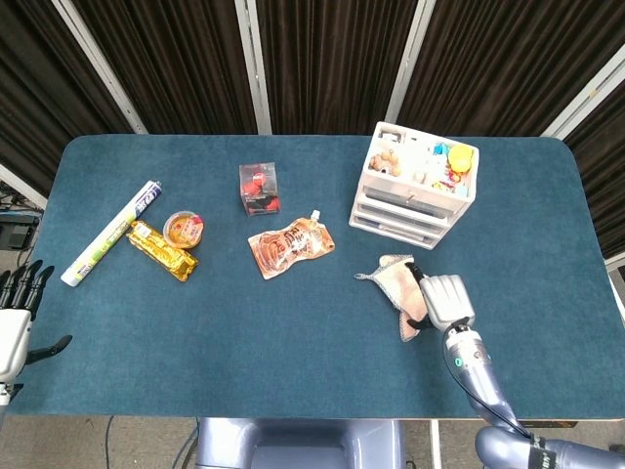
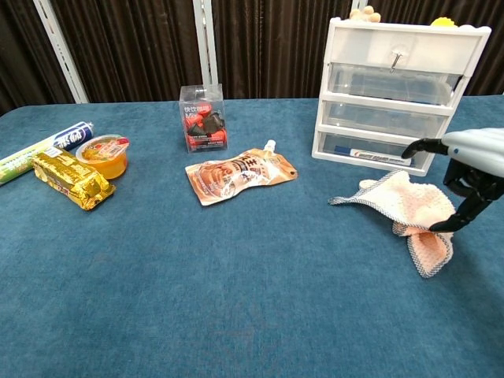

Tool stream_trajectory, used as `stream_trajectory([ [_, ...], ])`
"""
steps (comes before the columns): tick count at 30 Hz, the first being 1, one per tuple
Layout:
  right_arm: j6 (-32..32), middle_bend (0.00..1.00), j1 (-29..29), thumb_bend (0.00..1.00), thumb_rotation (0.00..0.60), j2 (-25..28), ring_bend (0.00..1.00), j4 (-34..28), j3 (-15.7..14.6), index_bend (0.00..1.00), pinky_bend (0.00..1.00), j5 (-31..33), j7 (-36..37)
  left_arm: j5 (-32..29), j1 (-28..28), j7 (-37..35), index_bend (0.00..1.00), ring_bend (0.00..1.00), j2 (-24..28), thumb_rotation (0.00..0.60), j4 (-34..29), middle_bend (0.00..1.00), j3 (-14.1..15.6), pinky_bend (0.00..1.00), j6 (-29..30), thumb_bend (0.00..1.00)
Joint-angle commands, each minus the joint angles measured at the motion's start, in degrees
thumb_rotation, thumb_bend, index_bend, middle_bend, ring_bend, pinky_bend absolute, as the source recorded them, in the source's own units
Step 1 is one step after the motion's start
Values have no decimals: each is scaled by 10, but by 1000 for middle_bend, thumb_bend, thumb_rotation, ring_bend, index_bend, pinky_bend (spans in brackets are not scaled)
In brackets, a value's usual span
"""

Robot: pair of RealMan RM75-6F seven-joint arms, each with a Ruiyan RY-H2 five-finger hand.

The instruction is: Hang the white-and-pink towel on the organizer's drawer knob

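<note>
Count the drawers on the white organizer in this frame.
3, stacked on the organizer: the top drawer, right under the metal knob; the middle drawer; the bottom drawer, holding a marker. None looks hidden.

No wording can be read for certain: the print on the orange pouch (image 2: 240, 175), the clear box (image 2: 202, 116) and the long tube (image 2: 44, 146) is too small and blurred.
</note>
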Motion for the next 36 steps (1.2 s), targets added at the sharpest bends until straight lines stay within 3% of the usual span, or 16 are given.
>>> stream_trajectory([
  [1,-7,872,14,0,600,-16,820,21,-4,142,737,19,-14,-2,-1,0,0,0,1,600,-2,0,0,0,-2,35],
  [9,-20,872,36,0,600,-45,820,79,-9,152,736,62,-26,-6,-3,-2,0,0,3,600,-6,0,0,0,-9,34],
  [17,-30,872,47,55,600,-74,827,122,-18,275,736,71,-10,-10,-6,-4,0,0,2,600,-7,0,-1,0,-15,36],
  [27,-12,922,55,374,600,-108,872,149,-14,666,776,30,34,-17,-8,-8,0,0,2,600,-8,0,-2,0,-21,40],
  [36,48,964,43,398,600,-88,917,76,26,775,824,16,74,-19,-8,-13,0,0,4,600,-11,0,-2,0,-24,41],
])
